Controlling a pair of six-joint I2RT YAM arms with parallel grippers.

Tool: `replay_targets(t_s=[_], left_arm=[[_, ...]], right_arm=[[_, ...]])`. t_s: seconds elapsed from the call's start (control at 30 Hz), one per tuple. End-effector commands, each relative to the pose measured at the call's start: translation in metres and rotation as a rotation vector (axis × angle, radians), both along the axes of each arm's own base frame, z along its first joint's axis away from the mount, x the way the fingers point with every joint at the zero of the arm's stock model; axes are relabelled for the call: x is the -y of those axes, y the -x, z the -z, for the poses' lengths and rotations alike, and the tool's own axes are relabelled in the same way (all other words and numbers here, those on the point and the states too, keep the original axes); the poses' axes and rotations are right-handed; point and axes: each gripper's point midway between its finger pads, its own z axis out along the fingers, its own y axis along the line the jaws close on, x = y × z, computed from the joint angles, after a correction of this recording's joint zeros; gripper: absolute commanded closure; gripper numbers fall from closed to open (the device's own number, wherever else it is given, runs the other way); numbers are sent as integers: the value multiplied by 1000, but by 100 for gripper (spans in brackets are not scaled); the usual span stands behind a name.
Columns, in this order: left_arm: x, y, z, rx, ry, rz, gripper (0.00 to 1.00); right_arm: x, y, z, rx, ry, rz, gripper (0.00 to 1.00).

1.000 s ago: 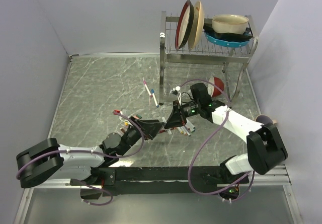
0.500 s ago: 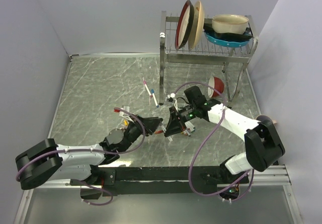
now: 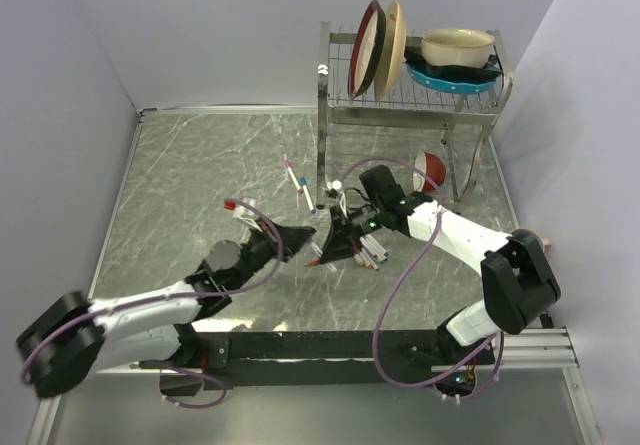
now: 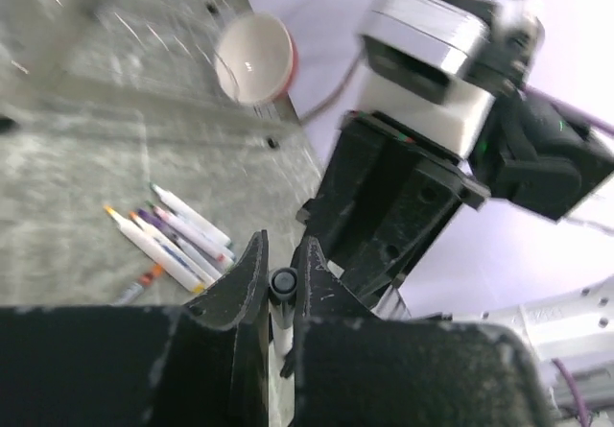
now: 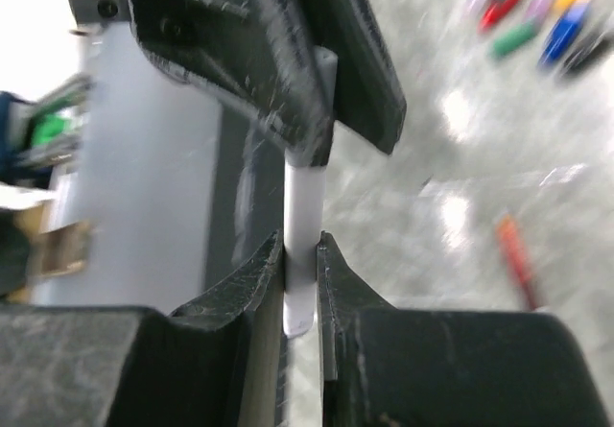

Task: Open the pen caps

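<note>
Near the middle of the top view, the left tool [image 3: 306, 237] and the right tool [image 3: 328, 248] meet tip to tip above the worktop [image 3: 200, 175]. Each is closed on one end of the same white pen [image 5: 304, 197]. In the right wrist view the barrel runs up the centre of the frame from the right tool's fingers [image 5: 254, 273] into the left tool's. In the left wrist view, low in the centre, the pen's dark round end sits clamped between the left fingers [image 4: 240, 283]; whether that end is a cap I cannot tell. Coloured pen caps [image 5: 518, 35] lie blurred on the worktop in the upper right of the right wrist view, and a red piece [image 5: 516, 249] lies alone at the right.
</note>
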Motion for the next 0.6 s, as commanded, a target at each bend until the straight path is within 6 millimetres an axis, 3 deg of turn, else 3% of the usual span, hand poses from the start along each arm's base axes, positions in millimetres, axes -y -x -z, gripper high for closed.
replay_targets(t_s=[0.0,0.1,0.27,0.43,0.47,0.57], left_arm=[[-112,-68,-55,50,53,-483,99],[-133,-70,-63,53,38,-538,99],[-139,-66,-45,10,31,-549,99],[-143,-64,3,-128,-57,-564,99],[-145,-62,22,-185,-101,-570,99],[-151,-57,54,-278,-150,-595,98]], right_arm=[[-1,21,9,-38,71,-51,100],[-3,22,15,-43,99,-58,100],[-3,15,24,-21,149,-33,100],[9,-18,50,115,315,90,100],[15,-27,59,147,371,128,100],[23,-39,72,191,457,172,99]])
